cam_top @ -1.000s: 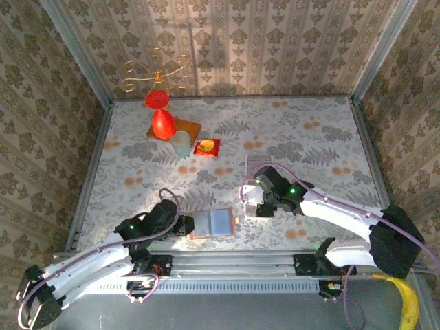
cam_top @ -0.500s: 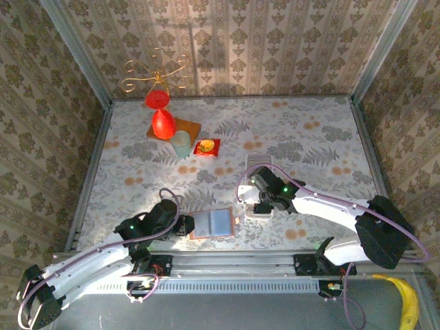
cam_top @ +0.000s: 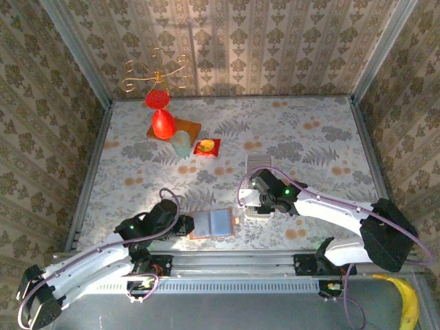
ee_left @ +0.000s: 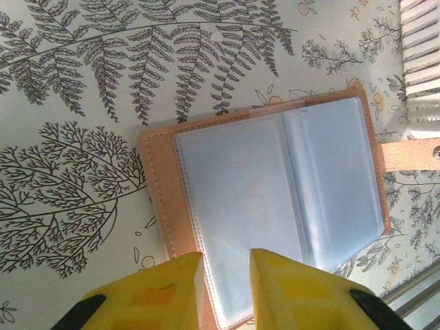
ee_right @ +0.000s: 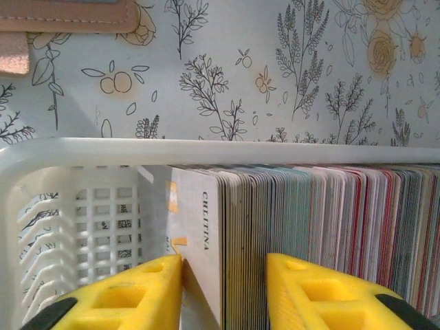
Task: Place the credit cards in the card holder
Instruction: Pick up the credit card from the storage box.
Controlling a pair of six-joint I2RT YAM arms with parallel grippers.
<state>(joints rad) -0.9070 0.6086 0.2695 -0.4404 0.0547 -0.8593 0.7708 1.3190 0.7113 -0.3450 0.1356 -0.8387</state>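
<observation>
The card holder [cam_top: 213, 223] lies open near the front edge, its clear sleeves [ee_left: 275, 199] framed by pinkish-tan leather. My left gripper [cam_top: 181, 225] is at its left edge; in the left wrist view its yellow fingers [ee_left: 227, 275] stand open over the holder's near border, holding nothing. The credit cards [ee_right: 309, 227] stand on edge, packed in a white tray [ee_right: 206, 150]. My right gripper [cam_top: 258, 203] is lowered into the tray's near end. It is open [ee_right: 223, 282] and straddles several front cards, and the left finger [ee_right: 137, 289] rests against the pale front card.
The tray [cam_top: 258, 180] lies right of the holder, whose tan strap [ee_left: 409, 152] points toward it. At the back left stand a red vase [cam_top: 161, 124], a pale cup [cam_top: 180, 144], a red square [cam_top: 207, 146] and a gold wire stand [cam_top: 155, 72]. Walls enclose the table.
My right gripper has shifted slightly left and down onto the near end of the tray. The left arm and the card holder have stayed put.
</observation>
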